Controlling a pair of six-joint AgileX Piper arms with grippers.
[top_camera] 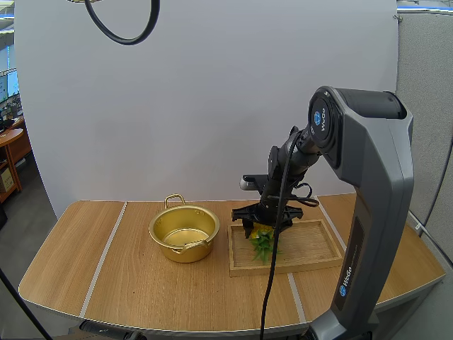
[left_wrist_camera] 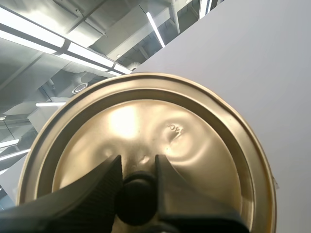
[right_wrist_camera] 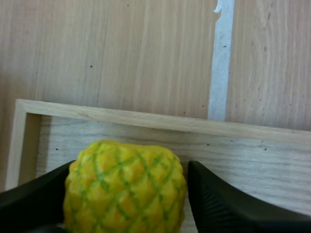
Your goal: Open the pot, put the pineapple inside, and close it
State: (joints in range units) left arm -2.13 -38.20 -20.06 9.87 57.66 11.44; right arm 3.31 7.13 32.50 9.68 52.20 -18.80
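High view: the gold pot (top_camera: pixel 184 253) stands open on the bench (top_camera: pixel 141 283) beside the wooden tray (top_camera: pixel 311 244), where the pineapple (top_camera: pixel 262 237) lies under the right gripper (top_camera: pixel 263 225).
Left wrist: the left gripper (left_wrist_camera: pixel 138 165) grasps the lid (left_wrist_camera: pixel 146 121) by its knob (left_wrist_camera: pixel 136 199).
Right wrist: the right gripper is released, its fingers (right_wrist_camera: pixel 218 204) flanking the pineapple.

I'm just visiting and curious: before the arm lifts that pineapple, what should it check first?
1. Pot uncovered: ok.
2. Lid held by the left tool, shut on its knob: ok.
3. Right tool straddles the pineapple: ok.
4. Fingers clamped on the pineapple: not ok, a thin gap shows at one finger.
5. Table between wooden tray and pot free of obstacles: ok.
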